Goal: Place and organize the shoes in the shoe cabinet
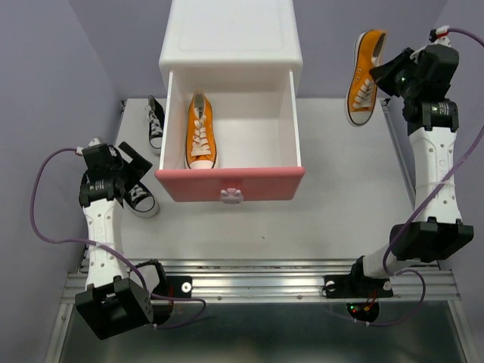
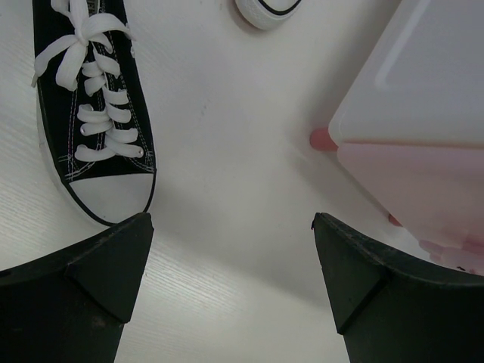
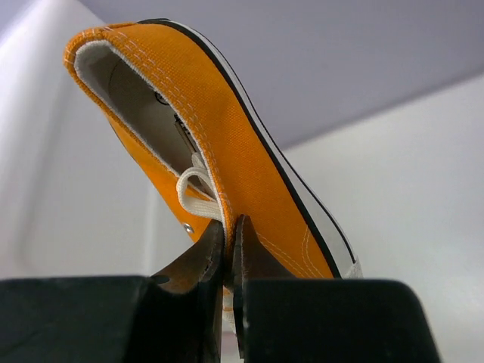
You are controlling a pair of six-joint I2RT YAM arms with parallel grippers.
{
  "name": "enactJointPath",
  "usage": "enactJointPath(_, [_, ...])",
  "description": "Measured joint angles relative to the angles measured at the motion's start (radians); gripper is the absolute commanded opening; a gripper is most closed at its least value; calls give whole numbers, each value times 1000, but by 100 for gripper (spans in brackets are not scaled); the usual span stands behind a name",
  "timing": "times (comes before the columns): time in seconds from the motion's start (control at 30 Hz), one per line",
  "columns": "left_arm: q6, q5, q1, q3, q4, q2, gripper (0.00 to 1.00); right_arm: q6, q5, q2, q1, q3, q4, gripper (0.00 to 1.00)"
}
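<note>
The white shoe cabinet (image 1: 231,38) stands at the back with its pink-fronted drawer (image 1: 231,184) pulled out. One orange shoe (image 1: 201,132) lies in the drawer's left half, toe toward the front. My right gripper (image 1: 387,76) is shut on the side wall of the second orange shoe (image 1: 364,68) and holds it in the air to the right of the cabinet. The right wrist view shows the jaws (image 3: 229,234) pinching the orange canvas (image 3: 234,144). My left gripper (image 1: 134,168) hangs open just behind a black shoe (image 1: 142,199), whose white toe cap (image 2: 98,106) lies ahead of the left finger. Another black shoe (image 1: 156,122) lies beside the cabinet.
The cabinet's corner (image 2: 423,91) and a pink foot (image 2: 321,138) sit close to my left gripper's right finger. The other black shoe's toe (image 2: 268,11) shows at the top of the left wrist view. Grey walls close in on both sides of the white table (image 1: 340,204).
</note>
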Motion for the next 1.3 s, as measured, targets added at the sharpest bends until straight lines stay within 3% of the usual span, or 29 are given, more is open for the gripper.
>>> enactJointPath(0.27, [18,15,0,93,-60,19,99,299,-177,63,0,243,280,1])
enactJointPath(0.5, [21,22,0,122,-86,23,99,537,-227,166,29,453,466,1])
enactJointPath(0.6, [21,22,0,135,-94,29,99,596,-221,212,101,536,509,0])
enactJointPath(0.77, [20,23,0,143,-97,31,99,640,-219,291,328,613,560,1])
enactJointPath(1.0, [14,20,0,146,-99,35,99,640,-282,358,576,615,545,0])
enactJointPath(1.3, [-2,17,0,146,-98,35,99,468,-331,340,765,586,274,1])
